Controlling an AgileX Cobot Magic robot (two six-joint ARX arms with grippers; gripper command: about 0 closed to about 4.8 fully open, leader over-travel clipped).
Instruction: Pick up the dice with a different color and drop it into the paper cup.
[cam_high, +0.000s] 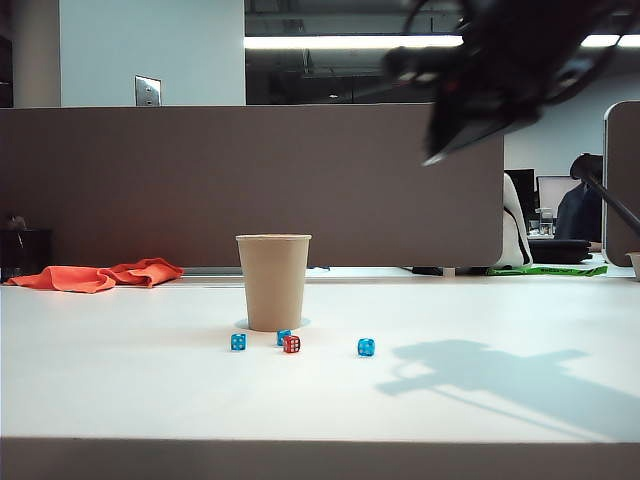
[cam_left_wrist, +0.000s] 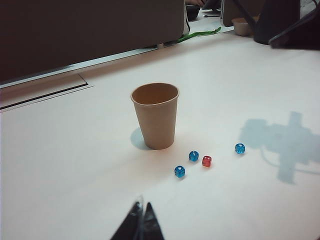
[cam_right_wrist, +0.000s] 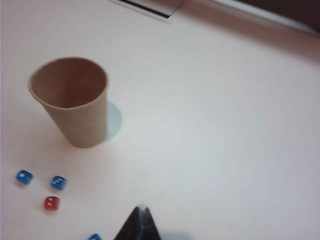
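Nothing done: red die (cam_high: 291, 344) lies on the desk (cam_high: 120, 380) before the paper cup (cam_high: 273, 281); right gripper (cam_right_wrist: 140, 220) and left gripper (cam_left_wrist: 140, 220), jaws clenched, hold nothing.

A white worktop (cam_high: 120, 370) runs back to a brown partition wall (cam_high: 200, 180), with a crumpled orange cloth (cam_high: 95, 276) lying at the partition's foot. Above the partition a long ceiling light (cam_high: 350, 42) glows, and past its right end stand office monitors (cam_high: 555, 190).
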